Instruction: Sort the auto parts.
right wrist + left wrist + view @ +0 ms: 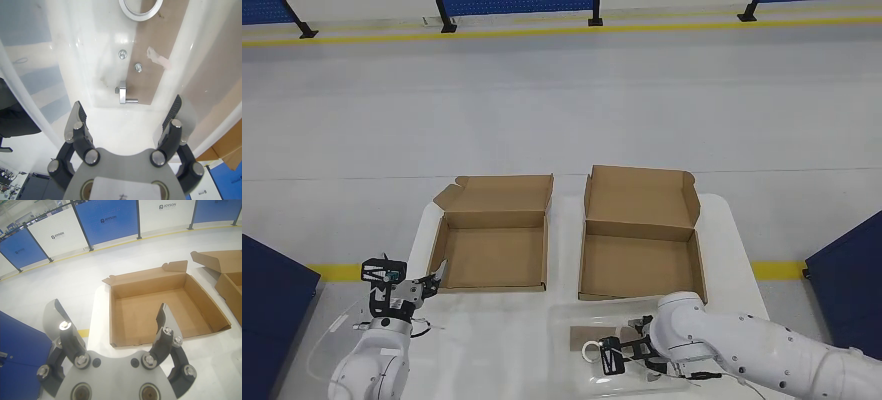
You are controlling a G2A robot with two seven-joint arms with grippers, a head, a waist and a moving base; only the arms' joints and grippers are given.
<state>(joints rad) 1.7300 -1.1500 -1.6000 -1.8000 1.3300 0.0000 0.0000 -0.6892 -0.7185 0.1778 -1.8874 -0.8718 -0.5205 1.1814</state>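
In the lower middle of the top view the right hand hangs over the clear tray, fingers spread wide and holding nothing. It seems lined up on the L-shaped metal bracket, which lies on the tray floor just ahead of it. Two bolts and a ring lie farther along. The left hand, likewise spread and empty, hovers at lower left beside the left cardboard box. That box and the right box stand empty on the surface with lids folded back — probably so sorted parts can drop straight in.
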